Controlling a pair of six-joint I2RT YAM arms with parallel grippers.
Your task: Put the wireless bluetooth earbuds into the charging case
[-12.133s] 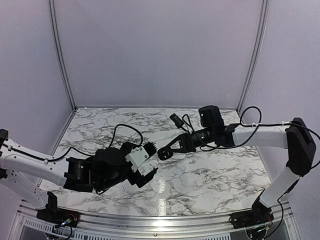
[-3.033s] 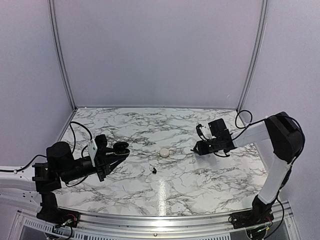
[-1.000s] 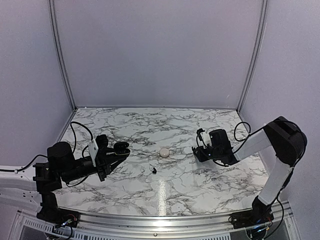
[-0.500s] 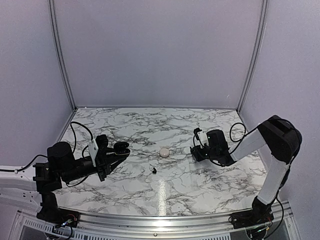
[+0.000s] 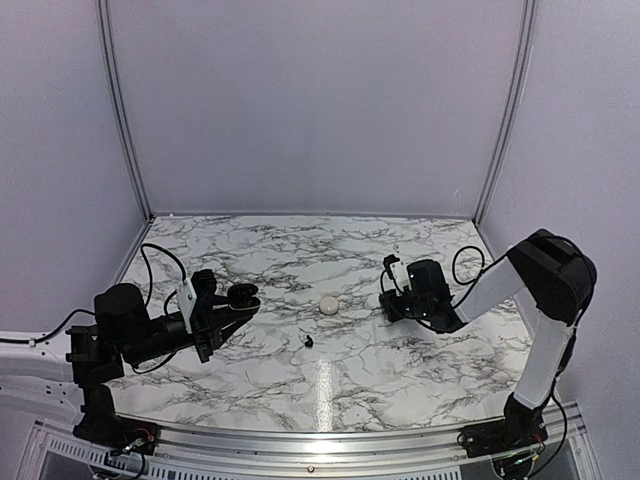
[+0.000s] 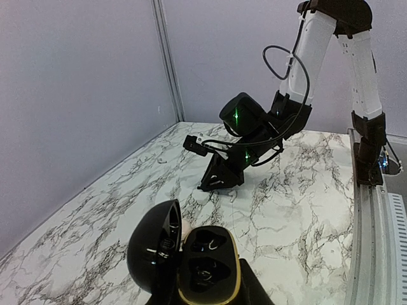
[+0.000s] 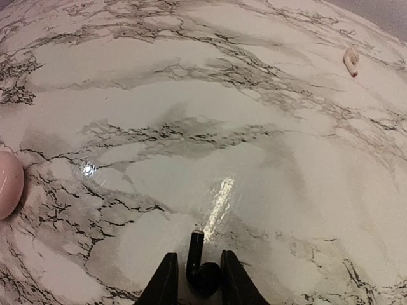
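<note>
Right gripper point(image 7: 198, 257) is open around a black earbud point(image 7: 205, 279), stem pointing past its fingertips; left gripper point(image 5: 236, 298) is clamping the open charging case point(image 6: 206, 270).

On the table point(image 5: 400, 365), near its middle, lies a pebble-shaped object point(image 5: 327, 305); a loose earbud point(image 5: 308, 341) lies just in front of it, slightly left. Left of both, raised above the table, the left gripper point(image 5: 228, 308) holds the charging case point(image 6: 205, 265), its lid swung open to one side. Right of the pebble, the right gripper point(image 7: 197, 262) is down at the table, a second earbud point(image 7: 205, 278) between its fingertips. A small stray piece point(image 7: 350, 60) lies behind that gripper, well apart.
</note>
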